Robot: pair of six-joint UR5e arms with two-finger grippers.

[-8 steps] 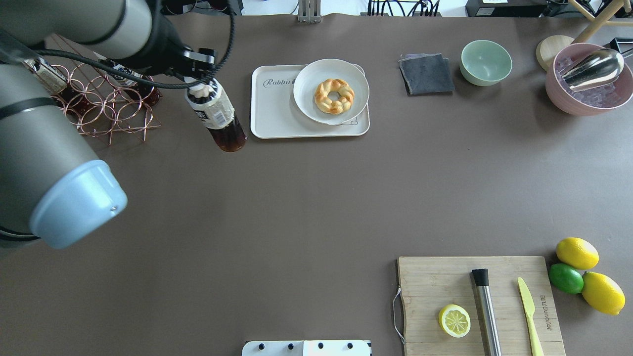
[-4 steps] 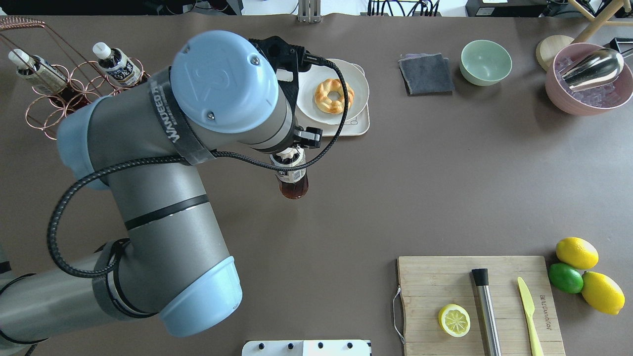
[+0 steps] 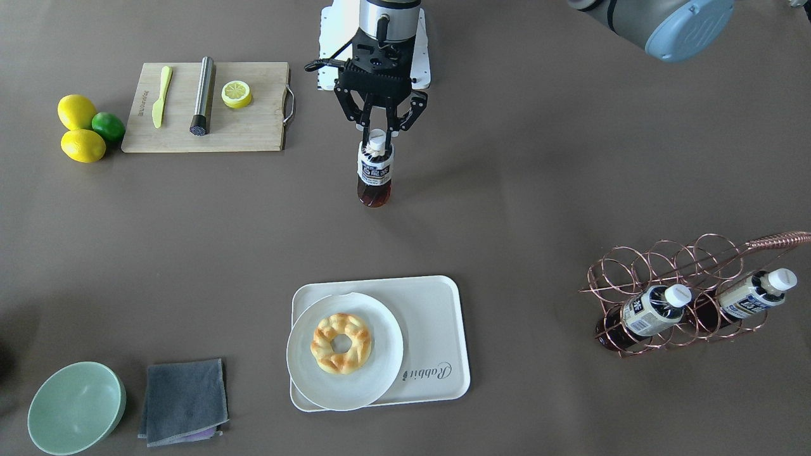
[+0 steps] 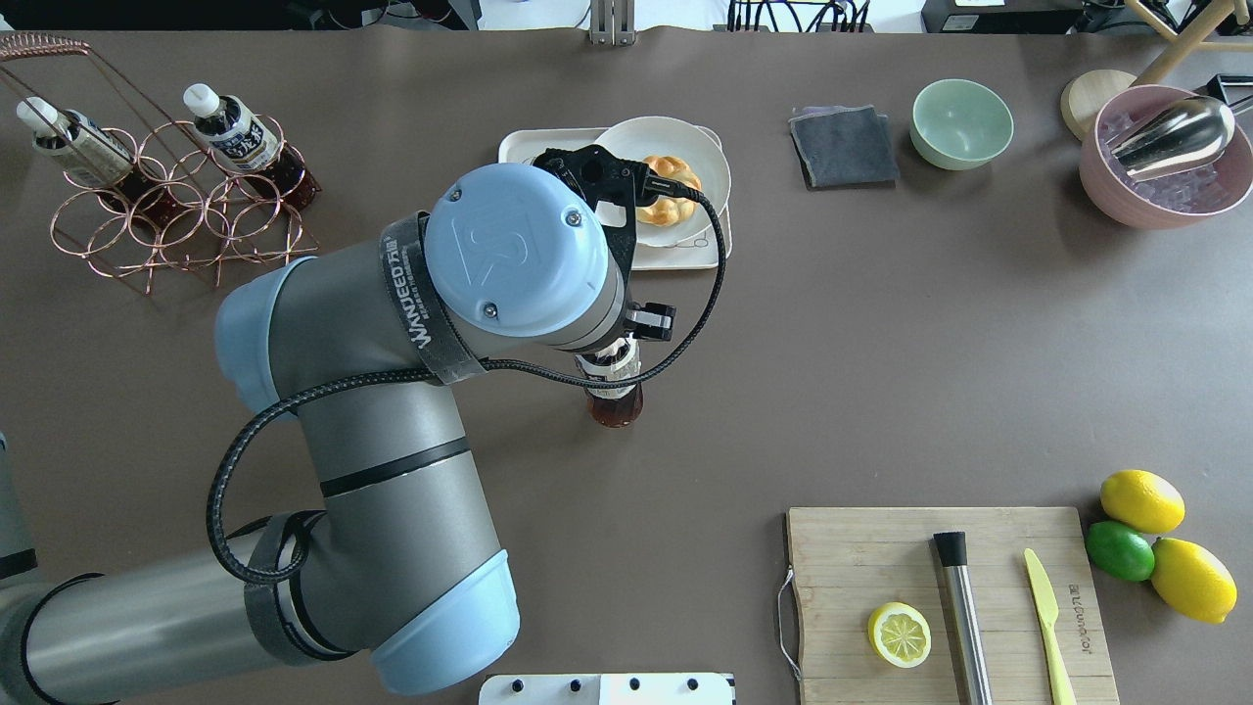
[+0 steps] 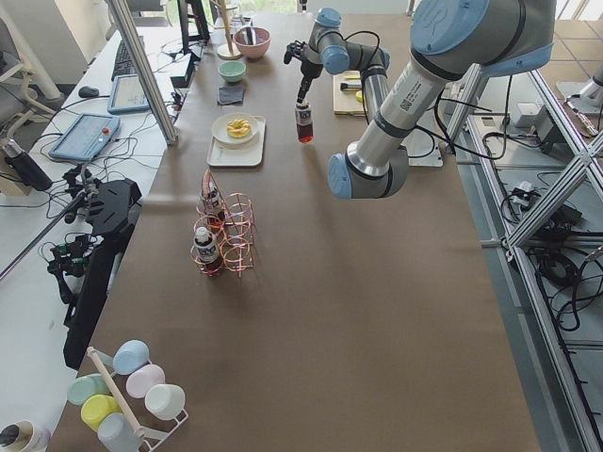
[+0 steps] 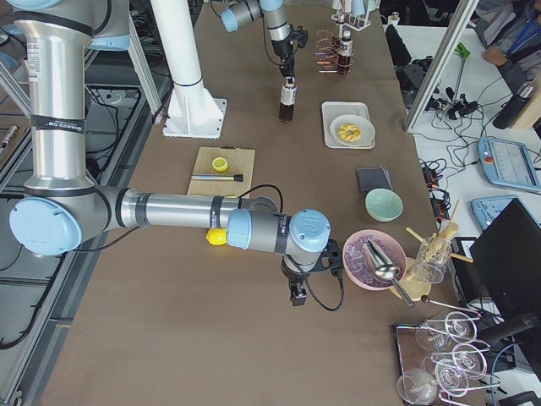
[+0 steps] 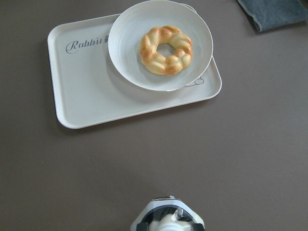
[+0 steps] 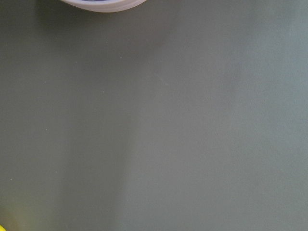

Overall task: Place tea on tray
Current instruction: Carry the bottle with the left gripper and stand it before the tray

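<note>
Transport is the step in hand. Your left jaws are clamped on the capped neck of the tea [image 3: 375, 171], which is upright beneath them over bare desk [image 3: 507, 190], well apart from the tray [image 3: 431, 316]. Next you must set it down on the desk there, then let go of it. Whether your right jaws are apart, you cannot tell.

A plate [image 3: 304, 375] with a pastry [image 3: 341, 342] lies ahead of the left end effector [image 3: 378, 132]; a cutting board [image 3: 253, 130] lies to its right.
</note>
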